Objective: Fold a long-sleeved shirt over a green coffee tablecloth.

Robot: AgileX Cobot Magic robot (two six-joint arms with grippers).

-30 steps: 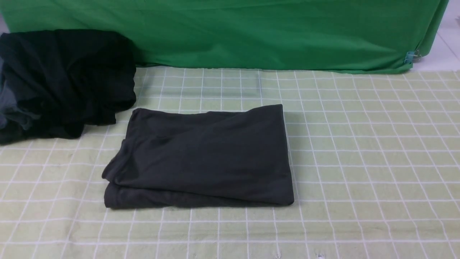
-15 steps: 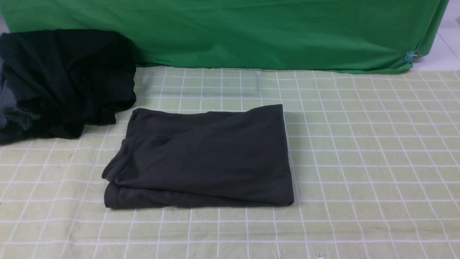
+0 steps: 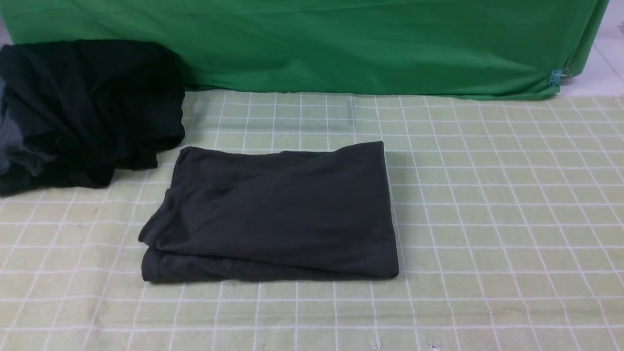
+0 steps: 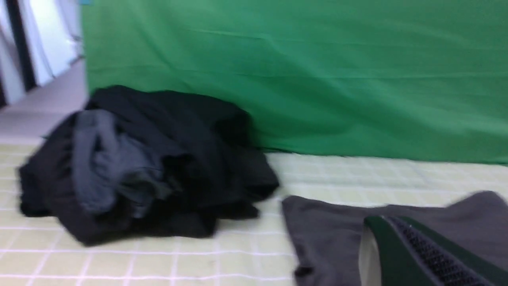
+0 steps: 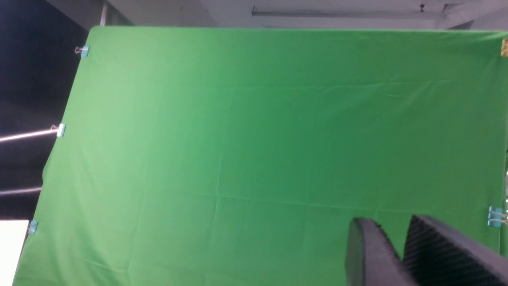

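Note:
The long-sleeved shirt (image 3: 278,214) lies folded into a dark charcoal rectangle in the middle of the green coffee tablecloth (image 3: 487,195), a pale yellow-green cloth with thin white grid lines. Neither arm shows in the front view. In the left wrist view my left gripper (image 4: 383,218) is shut with nothing between its fingers, hovering in front of the shirt (image 4: 329,226) without touching it. My right gripper (image 5: 393,222) is raised and faces the plain green backdrop. Its fingertips stand a little apart with nothing between them.
A blacker heap of clothes (image 3: 83,107) with grey-blue parts sits at the back left of the tablecloth, close to the shirt's far left corner. A plain bright green backdrop (image 3: 341,44) hangs along the far edge, held by a blue clip (image 3: 555,77).

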